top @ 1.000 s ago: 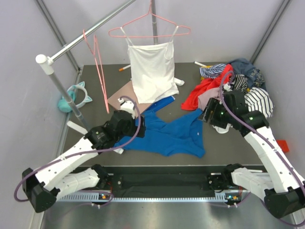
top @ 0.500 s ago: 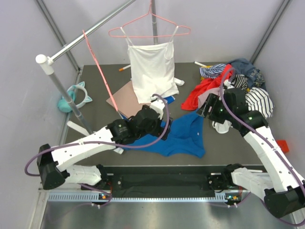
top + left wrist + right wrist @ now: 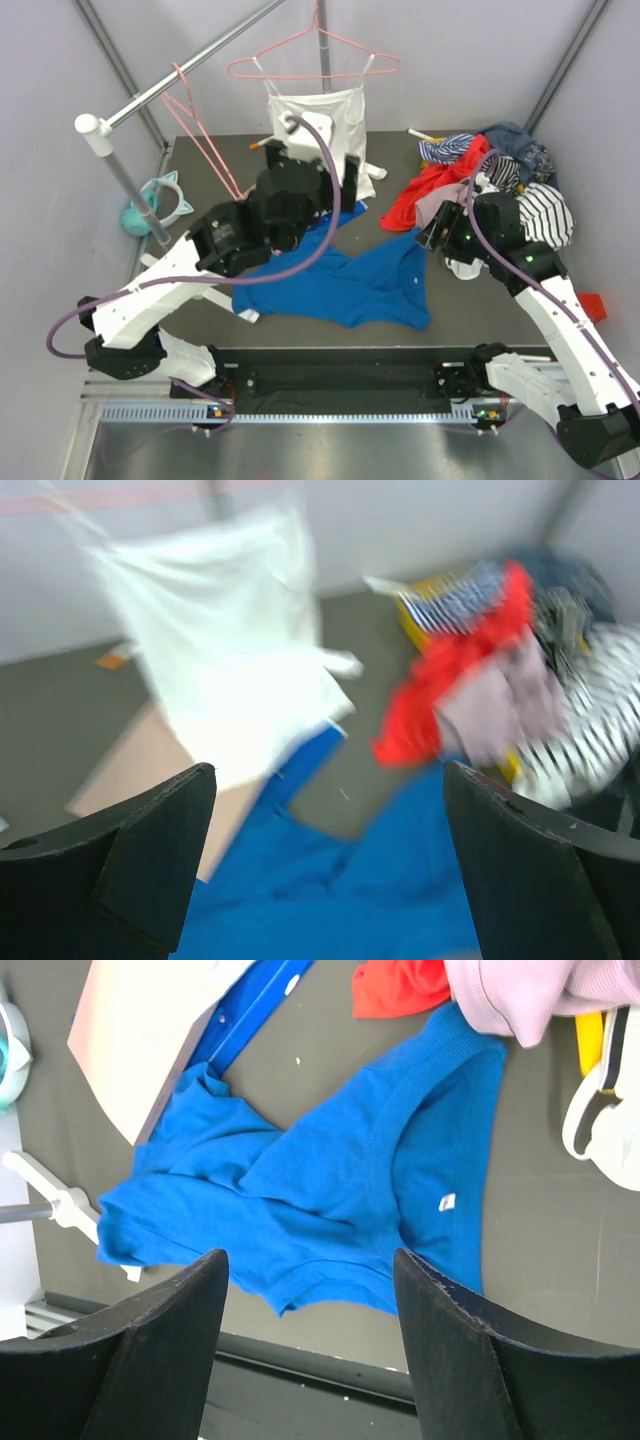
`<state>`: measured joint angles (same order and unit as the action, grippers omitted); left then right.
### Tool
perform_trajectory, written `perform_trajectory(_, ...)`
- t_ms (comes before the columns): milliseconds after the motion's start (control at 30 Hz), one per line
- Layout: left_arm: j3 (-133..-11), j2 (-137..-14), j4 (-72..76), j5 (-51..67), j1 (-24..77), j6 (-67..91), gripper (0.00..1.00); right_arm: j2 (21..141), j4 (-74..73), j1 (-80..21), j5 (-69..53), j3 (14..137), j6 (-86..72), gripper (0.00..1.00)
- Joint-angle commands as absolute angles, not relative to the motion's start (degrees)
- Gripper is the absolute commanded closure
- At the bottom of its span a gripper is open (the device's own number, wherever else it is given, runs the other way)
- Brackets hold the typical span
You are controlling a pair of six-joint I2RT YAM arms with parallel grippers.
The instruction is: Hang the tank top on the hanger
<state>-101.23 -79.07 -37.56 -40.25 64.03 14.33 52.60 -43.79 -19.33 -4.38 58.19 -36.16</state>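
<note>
The blue tank top (image 3: pixel 350 285) lies crumpled on the dark table; the right wrist view looks down on the tank top (image 3: pixel 330 1190), and the blurred left wrist view has the tank top (image 3: pixel 340 900) at its bottom. The bare pink wire hanger (image 3: pixel 207 140) hangs from the slanted rail at the left. My left gripper (image 3: pixel 314 165) is raised above the table in front of the white camisole (image 3: pixel 325 105); the left gripper (image 3: pixel 328 780) is wide open and holds nothing. My right gripper (image 3: pixel 438 236) hovers over the top's right edge; the right gripper (image 3: pixel 310 1260) is open and empty.
A second pink hanger (image 3: pixel 315 62) carries the camisole at the back. A pile of clothes (image 3: pixel 510 165) with a red garment (image 3: pixel 420 195) fills the right. The metal rail (image 3: pixel 180 75) and its post stand left, beside a teal toy (image 3: pixel 160 200). A white shoe (image 3: pixel 600 1110) lies nearby.
My left arm has risen off the blue top and swung back and right toward the camisole. The bare hanger on the rail has swung. The right arm has barely moved.
</note>
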Motion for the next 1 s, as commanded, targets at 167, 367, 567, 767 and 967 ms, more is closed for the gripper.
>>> perform_trajectory(167,-121.11,-83.76,-55.98,-59.24,48.53,18.62,0.01,49.83,-40.34,-19.42,-3.96,55.99,-36.91,0.33)
perform_trajectory(367,-117.70,-82.79,-54.06,-55.21,40.44,18.45,0.01,47.73,-38.94,-19.42,-4.13,53.35,-38.14,0.33)
perform_trajectory(567,-109.79,-79.90,-46.96,-45.37,32.88,20.21,0.02,46.50,-38.32,-19.42,-4.48,52.30,-39.29,0.33)
perform_trajectory(767,-104.24,-78.23,-42.02,-38.24,29.27,22.06,0.14,46.58,-38.14,-19.42,-4.48,51.85,-39.46,0.33)
perform_trajectory(967,-99.50,-75.50,-38.94,-36.83,29.27,22.94,0.43,46.93,-37.44,-19.51,-4.48,51.77,-39.73,0.33)
